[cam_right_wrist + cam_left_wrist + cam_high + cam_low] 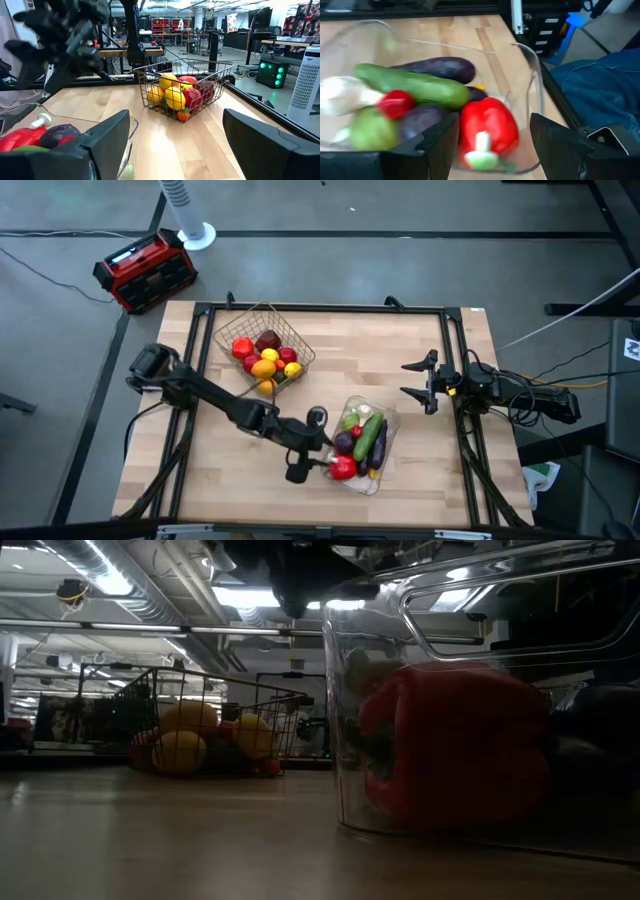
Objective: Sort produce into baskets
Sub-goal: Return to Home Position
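Note:
The clear plastic tray stands near the table's front middle. It holds a green cucumber, purple eggplants, a green squash and a red pepper. The pepper lies at the tray's near end, stem toward my left gripper. That gripper is open at the tray's left rim, and its fingers are above and to the left of the pepper without visibly touching it. The bronze wire basket at the far left holds red, yellow and orange round fruits. My right gripper waits open at the right edge.
A red-and-black box and a white fan base sit on the floor beyond the far left corner. A black frame rail runs around the table. Bare wood lies between basket, tray and right arm. Blue denim cloth shows past the table's edge.

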Robot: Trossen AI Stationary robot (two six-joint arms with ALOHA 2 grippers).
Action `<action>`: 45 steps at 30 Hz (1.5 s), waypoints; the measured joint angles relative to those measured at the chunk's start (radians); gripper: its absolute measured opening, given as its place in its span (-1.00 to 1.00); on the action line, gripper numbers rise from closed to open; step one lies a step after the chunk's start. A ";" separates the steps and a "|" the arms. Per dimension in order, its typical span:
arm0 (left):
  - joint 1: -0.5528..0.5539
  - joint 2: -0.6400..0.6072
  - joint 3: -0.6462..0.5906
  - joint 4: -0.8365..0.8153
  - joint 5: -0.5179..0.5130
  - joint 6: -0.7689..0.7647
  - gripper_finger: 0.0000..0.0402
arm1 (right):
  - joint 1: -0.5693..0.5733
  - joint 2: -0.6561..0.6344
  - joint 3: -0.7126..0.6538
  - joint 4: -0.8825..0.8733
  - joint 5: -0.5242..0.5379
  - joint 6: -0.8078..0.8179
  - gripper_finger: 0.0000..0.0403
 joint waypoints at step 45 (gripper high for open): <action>0.237 -1.678 -0.942 -0.170 -0.210 0.129 -0.99 | 0.000 0.000 0.000 0.000 0.000 0.000 0.57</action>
